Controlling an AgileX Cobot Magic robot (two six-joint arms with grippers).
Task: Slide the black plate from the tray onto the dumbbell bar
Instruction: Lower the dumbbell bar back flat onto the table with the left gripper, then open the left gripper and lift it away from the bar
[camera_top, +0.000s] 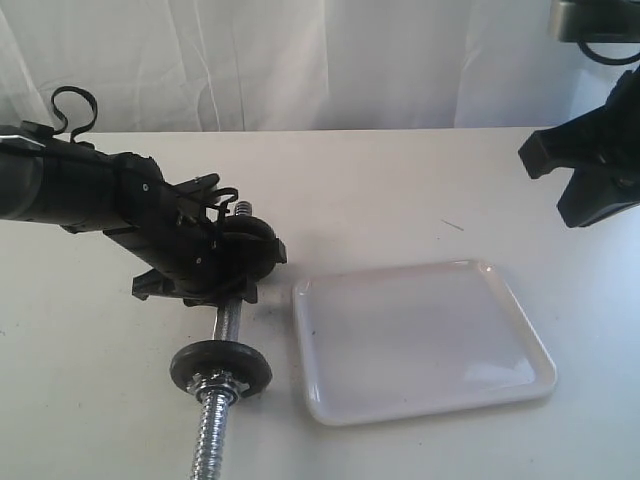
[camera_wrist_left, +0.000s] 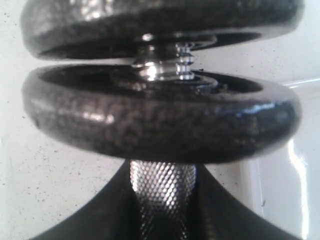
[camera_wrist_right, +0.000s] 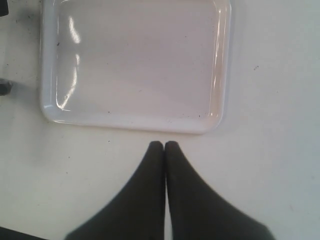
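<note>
The white tray lies empty. The chrome dumbbell bar lies left of it, and my left gripper is shut on its knurled middle. Just beyond the fingers, two black plates sit on the threaded far end, the nearer plate and a farther plate, with a gap of thread between them. The exterior view shows them as a dark mass partly hidden by the gripper. Which one came from the tray I cannot tell. My right gripper hangs shut and empty above the table beside the tray.
A third black disc with a metal nut sits on the bar's near end, and bare thread runs on to the front edge. White curtain backs the white table.
</note>
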